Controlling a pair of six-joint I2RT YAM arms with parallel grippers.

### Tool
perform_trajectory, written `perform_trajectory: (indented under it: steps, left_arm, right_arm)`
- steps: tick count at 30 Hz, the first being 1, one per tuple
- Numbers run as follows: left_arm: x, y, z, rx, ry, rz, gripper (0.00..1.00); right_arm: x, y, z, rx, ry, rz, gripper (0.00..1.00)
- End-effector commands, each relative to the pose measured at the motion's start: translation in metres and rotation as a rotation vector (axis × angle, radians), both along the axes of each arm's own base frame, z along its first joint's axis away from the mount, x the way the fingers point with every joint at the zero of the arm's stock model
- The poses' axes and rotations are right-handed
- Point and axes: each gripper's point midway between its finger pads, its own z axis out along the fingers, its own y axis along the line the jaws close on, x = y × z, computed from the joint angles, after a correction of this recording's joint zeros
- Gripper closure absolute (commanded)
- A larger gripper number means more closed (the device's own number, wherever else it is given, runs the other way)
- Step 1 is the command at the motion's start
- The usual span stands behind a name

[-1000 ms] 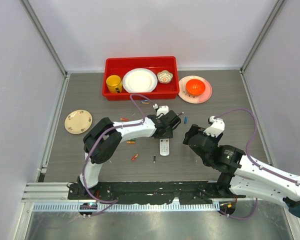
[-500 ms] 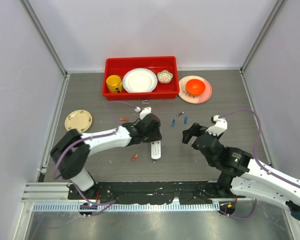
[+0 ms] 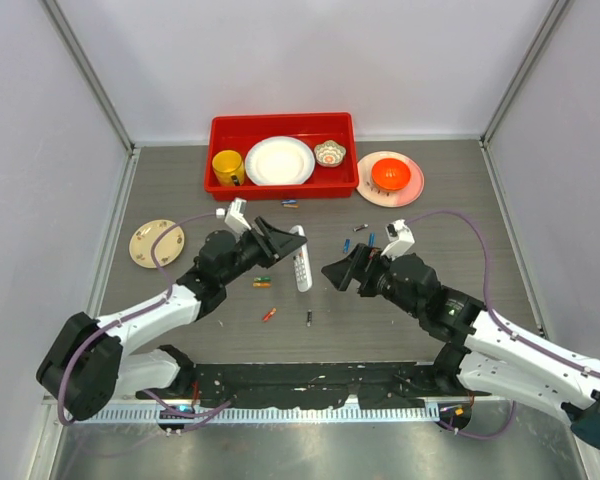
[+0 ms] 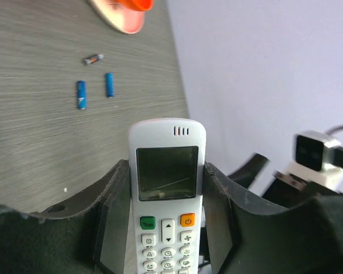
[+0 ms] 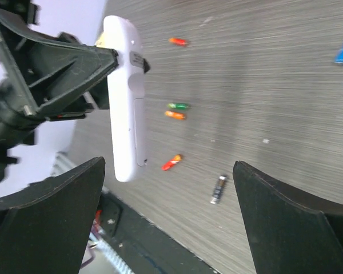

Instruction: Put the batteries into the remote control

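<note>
My left gripper (image 3: 290, 250) is shut on the white remote control (image 3: 301, 270) and holds it tilted above the table. In the left wrist view the remote (image 4: 167, 188) shows its screen and buttons between my fingers (image 4: 111, 211). My right gripper (image 3: 342, 272) is open and empty, just right of the remote. The right wrist view shows the remote (image 5: 124, 97) edge-on. Batteries lie loose on the table: green (image 5: 178, 105), orange (image 5: 175, 115), red (image 5: 172, 162), black (image 5: 218, 189), and blue ones (image 3: 347, 243) farther back.
A red tray (image 3: 220, 185) with a yellow mug, a white plate and a small bowl stands at the back. A pink plate (image 3: 412, 192) with an orange bowl is to its right. A patterned saucer (image 3: 156, 243) lies at the left.
My left arm has drawn back to the left and lifted the remote off the table. My right gripper has moved left toward the remote.
</note>
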Motion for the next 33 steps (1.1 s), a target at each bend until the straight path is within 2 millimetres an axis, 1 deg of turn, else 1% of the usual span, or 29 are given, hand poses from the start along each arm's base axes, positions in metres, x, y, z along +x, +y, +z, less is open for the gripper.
perform_trajectory:
  steps: [1,2,3,4,6,7,8,9,10,11,12,13,20,25,28,30,33]
  left_arm:
    - [-0.027,0.003,0.08,-0.293,-0.25,-0.139,1.0]
    - [-0.034,0.006,0.093,-0.338,-0.296,-0.165,1.0]
    - [-0.036,0.01,0.097,-0.355,-0.316,-0.165,1.0]
    - [-0.041,0.012,0.097,-0.366,-0.328,-0.176,1.0]
    - [-0.048,0.013,0.104,-0.385,-0.354,-0.212,1.0]
    - [-0.049,0.011,0.104,-0.385,-0.356,-0.228,1.0]
    - [-0.052,0.011,0.11,-0.4,-0.385,-0.243,1.0]
    - [-0.057,0.01,0.111,-0.413,-0.388,-0.264,1.0]
    - [-0.059,0.011,0.109,-0.422,-0.39,-0.271,1.0]
    - [-0.061,0.012,0.115,-0.447,-0.423,-0.278,1.0]
    - [-0.062,0.012,0.116,-0.463,-0.418,-0.283,1.0]
    - [-0.062,0.012,0.114,-0.467,-0.414,-0.285,1.0]
    - [-0.061,0.011,0.109,-0.477,-0.408,-0.286,1.0]
    - [-0.057,0.012,0.108,-0.474,-0.401,-0.268,1.0]
    - [-0.053,0.015,0.109,-0.491,-0.388,-0.236,1.0]
    - [-0.051,0.016,0.112,-0.504,-0.385,-0.224,1.0]
    - [-0.051,0.017,0.114,-0.517,-0.379,-0.218,1.0]
  right_arm:
    - [-0.013,0.036,0.053,0.291,-0.09,0.224,0.01]
    - [-0.014,0.037,0.055,0.334,-0.069,0.252,0.01]
    - [-0.015,0.039,0.06,0.383,-0.094,0.281,0.01]
    - [-0.016,0.04,0.061,0.408,-0.093,0.301,0.01]
    - [-0.018,0.045,0.062,0.465,-0.087,0.353,0.01]
    - [-0.019,0.047,0.063,0.475,-0.089,0.37,0.01]
    - [-0.021,0.05,0.061,0.481,-0.083,0.391,0.01]
    - [-0.023,0.056,0.06,0.487,-0.083,0.426,0.01]
    - [-0.024,0.059,0.058,0.489,-0.076,0.443,0.01]
    - [-0.024,0.061,0.058,0.493,-0.074,0.456,0.01]
    - [-0.026,0.063,0.063,0.509,-0.085,0.477,0.01]
    - [-0.025,0.065,0.06,0.508,-0.08,0.479,0.01]
    - [-0.023,0.063,0.069,0.511,-0.123,0.473,0.01]
    - [-0.026,0.066,0.073,0.503,-0.148,0.503,0.0]
    - [-0.028,0.074,0.068,0.457,-0.142,0.525,0.01]
    - [-0.03,0.08,0.061,0.416,-0.141,0.537,0.01]
    - [-0.033,0.089,0.062,0.411,-0.151,0.563,0.01]
